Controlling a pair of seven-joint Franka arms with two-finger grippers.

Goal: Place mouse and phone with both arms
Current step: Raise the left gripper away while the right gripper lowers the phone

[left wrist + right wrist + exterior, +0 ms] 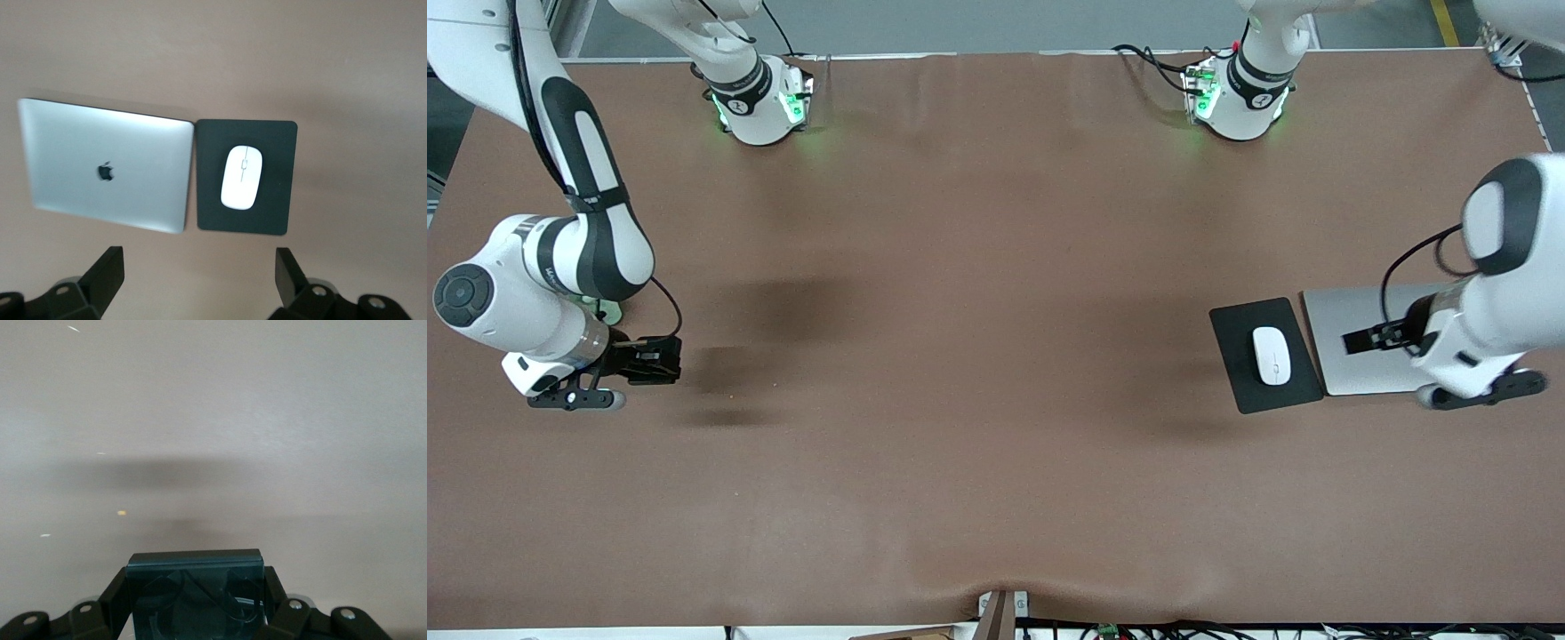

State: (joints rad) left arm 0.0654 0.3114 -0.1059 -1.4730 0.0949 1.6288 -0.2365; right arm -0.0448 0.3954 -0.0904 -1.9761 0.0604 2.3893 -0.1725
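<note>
The mouse lies on the pad, which sits just beside the laptop. The left end effector hangs over the laptop, fingers wide. Well apart from the pad, the right end effector grips the phone above the surface.

Brown table carries a black mouse pad; beside it, a closed silver laptop
</note>
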